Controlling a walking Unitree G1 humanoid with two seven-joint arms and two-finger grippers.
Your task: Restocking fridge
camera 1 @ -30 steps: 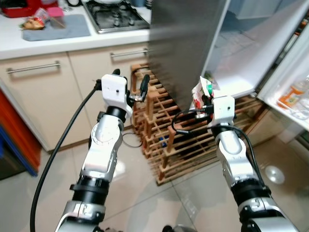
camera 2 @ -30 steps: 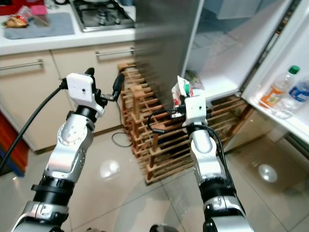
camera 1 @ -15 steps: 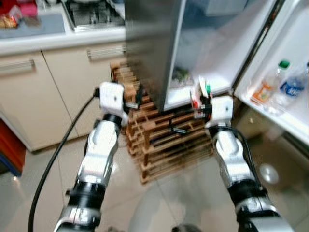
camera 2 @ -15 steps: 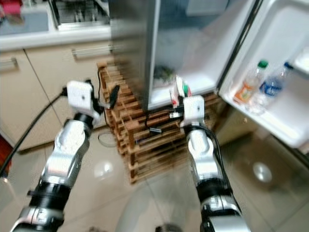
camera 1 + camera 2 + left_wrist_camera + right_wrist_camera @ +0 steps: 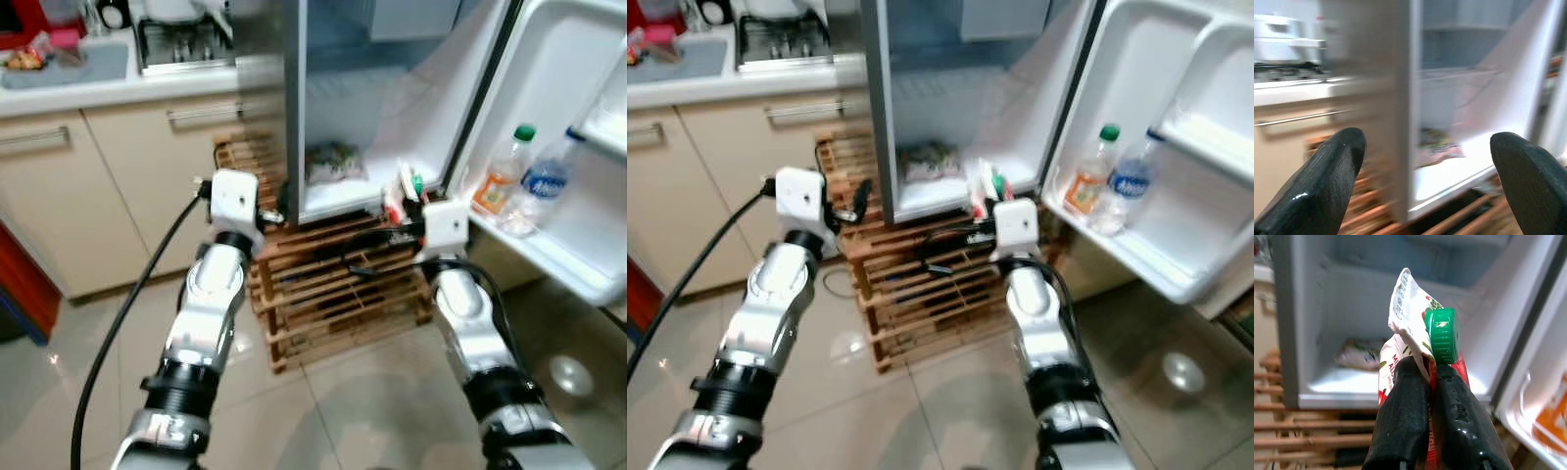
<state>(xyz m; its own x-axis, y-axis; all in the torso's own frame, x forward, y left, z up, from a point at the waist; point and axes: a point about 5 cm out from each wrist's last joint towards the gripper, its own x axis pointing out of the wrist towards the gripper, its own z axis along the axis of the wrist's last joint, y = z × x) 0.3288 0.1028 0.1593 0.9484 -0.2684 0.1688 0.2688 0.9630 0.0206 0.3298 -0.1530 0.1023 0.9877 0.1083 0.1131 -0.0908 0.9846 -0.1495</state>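
Kitchen floor tiles run beneath a wooden rack (image 5: 333, 294) at my open fridge (image 5: 950, 108). My right gripper (image 5: 1432, 382) pinches a green-capped pouch (image 5: 1415, 318), its lettering partly hidden, before the lowest shelf. My left gripper (image 5: 1425, 161) hangs spread, empty. Beyond, a packet (image 5: 333, 162) lies inside; two bottles (image 5: 1107, 181) stand in the door.

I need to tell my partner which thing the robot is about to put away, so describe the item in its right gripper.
Start at the open fridge beside the kitchen counter. Before its bottom shelf, the right gripper is shut on a soft red and white pouch. It has a round green screw cap, but its soft shape sets it apart from the bottles in the door.
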